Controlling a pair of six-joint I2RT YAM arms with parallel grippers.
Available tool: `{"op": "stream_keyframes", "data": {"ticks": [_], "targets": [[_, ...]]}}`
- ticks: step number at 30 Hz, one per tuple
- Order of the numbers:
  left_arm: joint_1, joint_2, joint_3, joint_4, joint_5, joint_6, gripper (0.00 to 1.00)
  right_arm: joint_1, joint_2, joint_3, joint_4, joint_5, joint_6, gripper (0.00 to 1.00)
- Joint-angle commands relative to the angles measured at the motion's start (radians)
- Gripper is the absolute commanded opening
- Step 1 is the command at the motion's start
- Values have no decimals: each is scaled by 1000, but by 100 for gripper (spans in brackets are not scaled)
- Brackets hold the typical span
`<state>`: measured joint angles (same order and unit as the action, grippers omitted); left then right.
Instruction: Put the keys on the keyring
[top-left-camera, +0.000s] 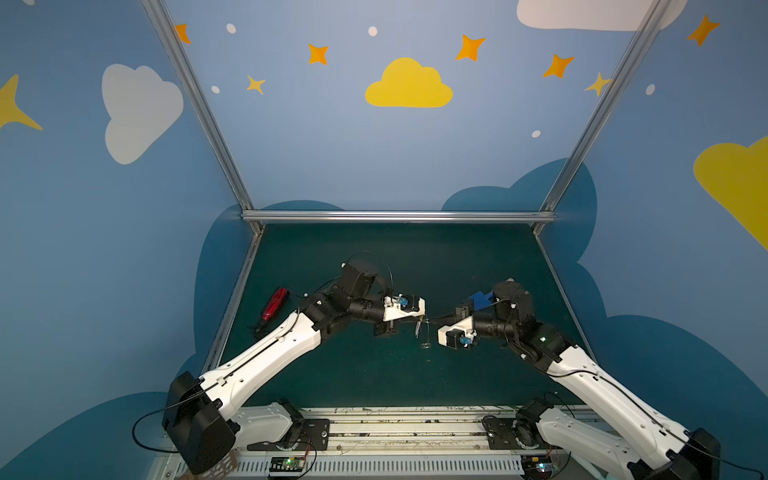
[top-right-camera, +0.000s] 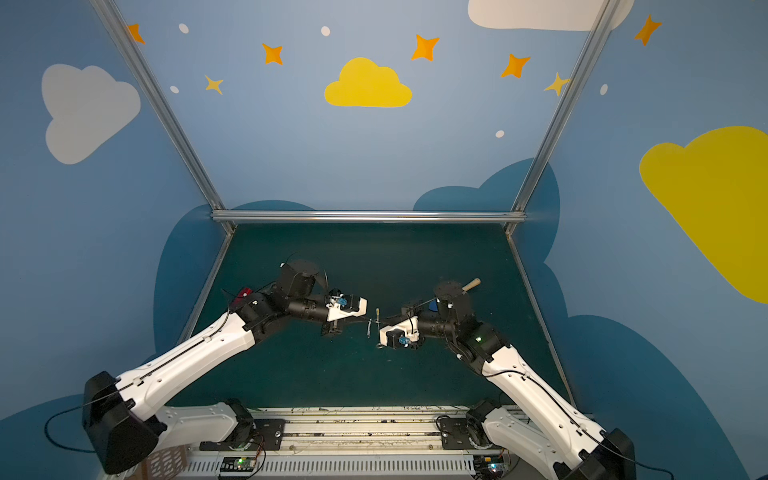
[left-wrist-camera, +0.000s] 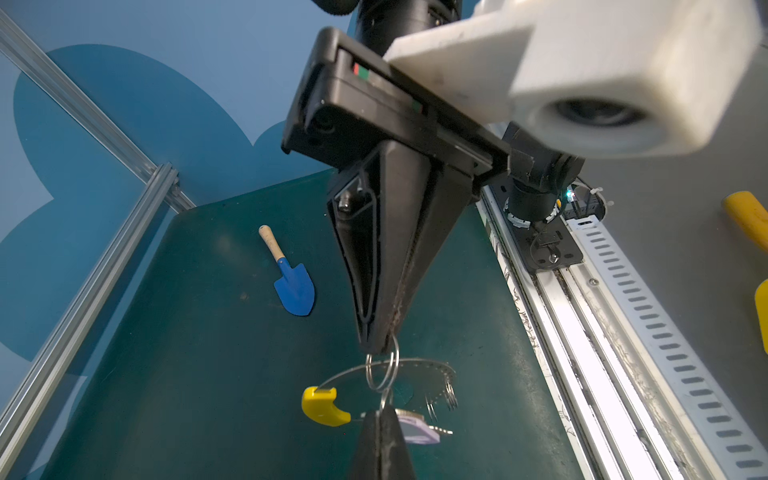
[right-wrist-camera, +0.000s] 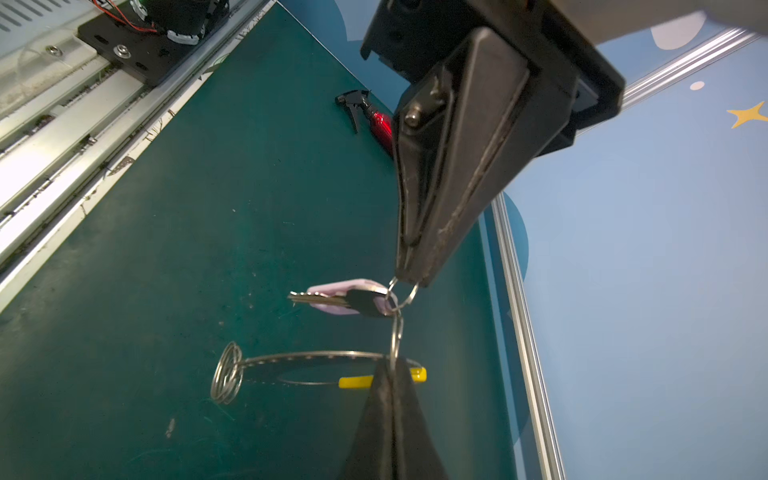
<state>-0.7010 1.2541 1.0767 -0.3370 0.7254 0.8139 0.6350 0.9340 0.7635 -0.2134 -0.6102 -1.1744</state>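
The left tool (right-wrist-camera: 409, 279) is seen closed, with its tips clamped on the small split loop (right-wrist-camera: 405, 293) of the keys (right-wrist-camera: 332, 298). From that loop the silver key and its pale oblong tag (left-wrist-camera: 415, 429) are held out sideways, just beside the keyring (right-wrist-camera: 311, 355). The right tool (left-wrist-camera: 380, 343) is likewise closed, pinched on a silver loop (left-wrist-camera: 382, 368) that appears to be threaded on the keyring's grey perforated hoop. The keyring is thus carried roughly upright over the green tabletop (left-wrist-camera: 187, 332). No part of the keyring touches the tabletop. The split loop of the keys is seen touching the loop gripped by the right tool, just beside the keyring. Whether the two loops are linked cannot be told. One arc of the keyring is covered in yellow (left-wrist-camera: 320, 405). A cluster of spare silver loops (right-wrist-camera: 226, 372) hangs from another arc of the keyring, apart from the yellow. In both top views the two tools are brought tip to tip at the keyring, near the middle of the tabletop. A blue toy shovel (left-wrist-camera: 293, 286) with a wooden handle is laid flat, well apart from the keyring on the right arm's side. A red spray bottle (top-left-camera: 274, 309) with a black trigger is laid well apart from the keyring on the left arm's side.
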Motion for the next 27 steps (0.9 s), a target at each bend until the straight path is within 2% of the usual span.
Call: {"op": "stream_keyframes", "data": {"ticks": [1,11,20,27], "targets": [[-5,-3,19,4,-11,-18,4,14,-18,-9,15,25,-24,0],[-11,-6,15,6,-57,-9,4,40,-41,-29,26,102,-72,0],[-27,7,17,-4,-106,27,3,42,-36,-21,5,111,-57,0],[-9,62,-12,-24,-175,-47,3,40,-33,-18,-50,161,-47,0]]}}
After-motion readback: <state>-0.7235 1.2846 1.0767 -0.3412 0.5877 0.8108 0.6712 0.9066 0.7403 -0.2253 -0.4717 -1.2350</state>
